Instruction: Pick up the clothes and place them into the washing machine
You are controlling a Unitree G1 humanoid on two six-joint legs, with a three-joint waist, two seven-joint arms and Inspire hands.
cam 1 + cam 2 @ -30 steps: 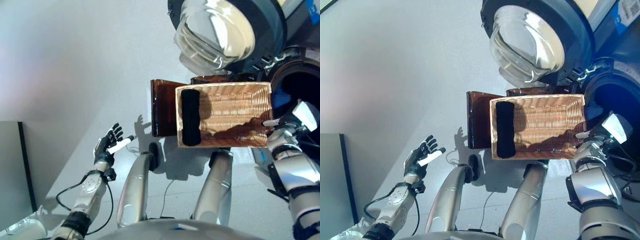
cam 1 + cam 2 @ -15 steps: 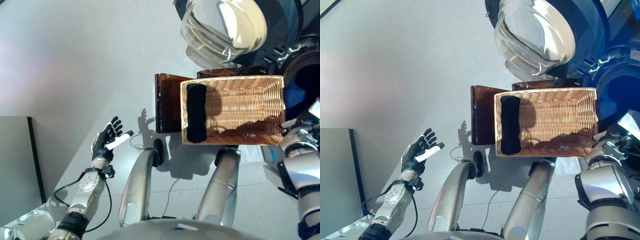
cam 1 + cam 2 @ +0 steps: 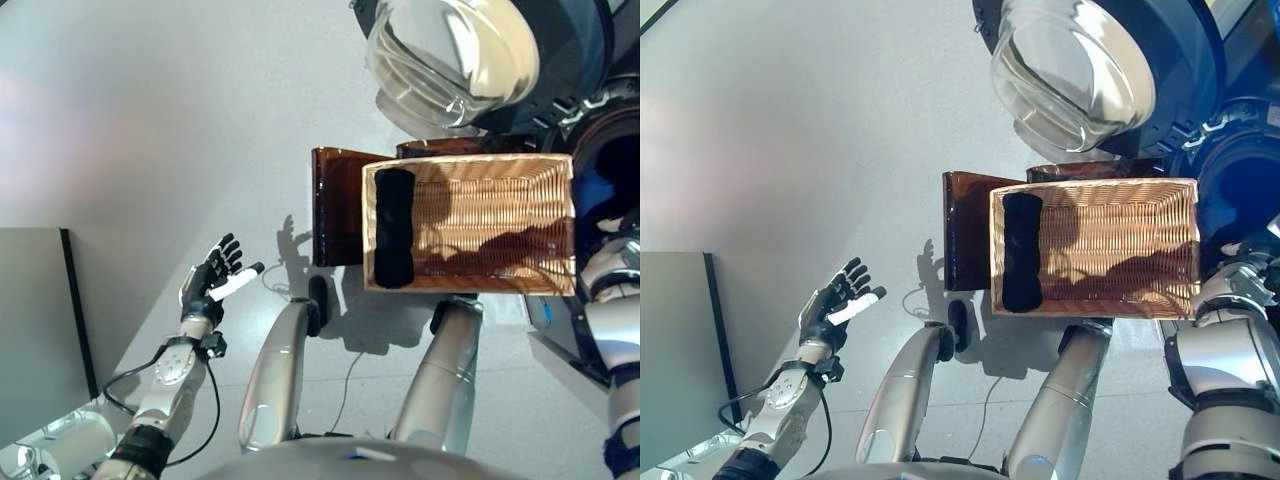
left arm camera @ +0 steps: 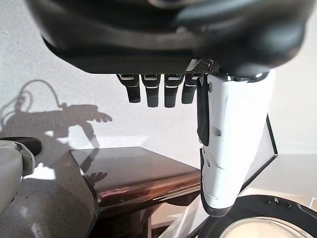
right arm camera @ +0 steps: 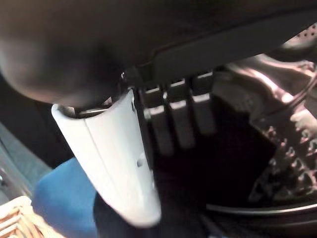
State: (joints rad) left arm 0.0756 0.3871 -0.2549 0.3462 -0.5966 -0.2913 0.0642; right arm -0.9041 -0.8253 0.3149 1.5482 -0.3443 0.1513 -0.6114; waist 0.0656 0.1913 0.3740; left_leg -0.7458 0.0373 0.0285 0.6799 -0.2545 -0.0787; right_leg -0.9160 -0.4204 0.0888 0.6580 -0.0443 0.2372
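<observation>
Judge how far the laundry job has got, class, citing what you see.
Done: blue cloth lies at the washing machine's dark drum opening. In hand: the right robot hand reaches into that opening, fingers straight. Left: one rolled black garment remains in the woven wicker basket. Left robot hand idles open.

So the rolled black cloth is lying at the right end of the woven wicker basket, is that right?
Not quite: the rolled black cloth lies at the left end of the woven wicker basket, on the side away from the washing machine. The left eye view shows it.
</observation>
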